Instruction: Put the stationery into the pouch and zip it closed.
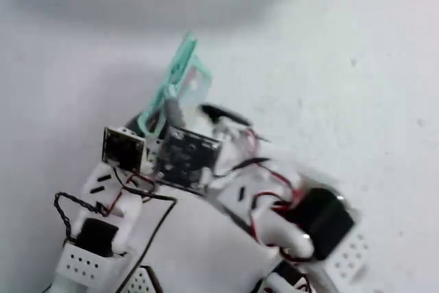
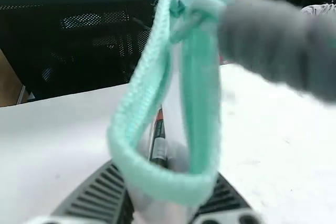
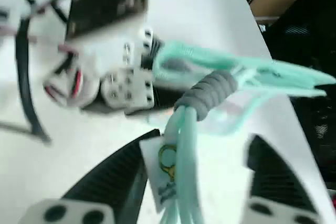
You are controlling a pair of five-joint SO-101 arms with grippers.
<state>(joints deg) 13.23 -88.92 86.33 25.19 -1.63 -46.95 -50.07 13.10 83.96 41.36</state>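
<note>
Pouch point(image 1: 182, 80): soft fabric, light, sagging; pen point(image 2: 158, 142) showing inside. Left pincer point(image 2: 160, 203) pinching pouch end; right pincer point(image 3: 194, 182) standing spread astride strap point(image 3: 184, 140). Grey toggle point(image 3: 207, 90) looking best hold for zipping.

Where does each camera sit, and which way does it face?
High: fixed above the table, facing down; both arms show, meeting at the pouch.
Left wrist: on the left arm, facing across the table; left end effector holds the pouch, pen inside.
Right wrist: on the right arm, facing the pouch; right end effector in front, left end effector beyond.
Shared: all show the pouch.
</note>
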